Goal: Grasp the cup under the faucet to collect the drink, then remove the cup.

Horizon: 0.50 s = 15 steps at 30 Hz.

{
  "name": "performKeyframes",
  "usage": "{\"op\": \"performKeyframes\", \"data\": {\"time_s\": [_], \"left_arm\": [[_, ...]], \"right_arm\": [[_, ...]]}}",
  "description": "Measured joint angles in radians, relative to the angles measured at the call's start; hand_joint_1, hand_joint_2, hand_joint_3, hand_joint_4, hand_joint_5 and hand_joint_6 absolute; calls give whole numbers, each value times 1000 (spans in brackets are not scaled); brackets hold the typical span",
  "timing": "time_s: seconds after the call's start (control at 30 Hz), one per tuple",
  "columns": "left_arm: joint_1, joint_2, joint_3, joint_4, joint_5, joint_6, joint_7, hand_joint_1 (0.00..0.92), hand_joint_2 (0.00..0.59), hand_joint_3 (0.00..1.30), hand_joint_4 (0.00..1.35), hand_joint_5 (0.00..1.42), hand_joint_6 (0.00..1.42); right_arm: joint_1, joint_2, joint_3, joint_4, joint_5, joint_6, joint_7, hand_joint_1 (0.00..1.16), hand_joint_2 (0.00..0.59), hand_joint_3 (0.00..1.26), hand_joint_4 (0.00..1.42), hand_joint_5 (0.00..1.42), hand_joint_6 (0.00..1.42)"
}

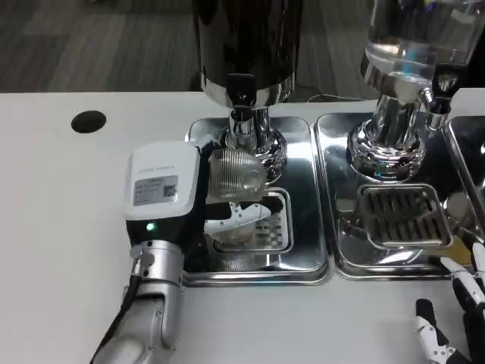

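Left hand: the left hand (178, 193) sat left of centre, its white back turned up toward the camera with a label and a small green light on it; the silver forearm (148, 318) rose to it from the lower left edge.
Left fingers: the fingers (239, 216) reached rightward and wrapped the cup, holding it.
Cup: one clear ribbed cup (235, 189) stood over the grille of the left drip tray (303, 189), in the middle of the frame, directly below the left faucet (241, 102). Whether its base touched the grille could not be told.
Right hand: the right hand (455, 322) lay in the lower right corner, cut off by the frame edge, close to the table (61, 227).
Right fingers: white and black fingers (428, 330) spread apart, holding nothing.
Dispensers: two, side by side along the top, a dark one (246, 38) at centre and a clear one (413, 38) at upper right.
Drip trays: two full steel trays, the right one (333, 152) under the clear dispenser; the edge of another showed at the far right.
Table mark: one black round hole (88, 121) at upper left.
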Motion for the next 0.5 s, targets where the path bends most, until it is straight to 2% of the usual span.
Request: {"op": "performKeyframes", "data": {"time_s": [0.23,0.4,0.47,0.5], "left_arm": [[-28,-12,-28,32,4,16,14,660,11,863,919,1084,1400],[-49,-20,-33,76,-3,8,39,619,12,807,846,1011,1350],[-50,-22,-32,84,-7,5,50,546,15,761,779,979,1300],[-50,-22,-32,85,-8,4,51,467,23,725,742,954,1271]], "right_arm": [[2,0,-15,-3,8,-1,4,188,432,259,21,0,82],[4,0,-19,-3,25,-4,6,188,432,263,21,0,82],[9,0,-21,-3,27,-5,6,188,433,264,21,0,82],[12,0,-22,-3,27,-6,6,188,433,265,21,0,82]]}}
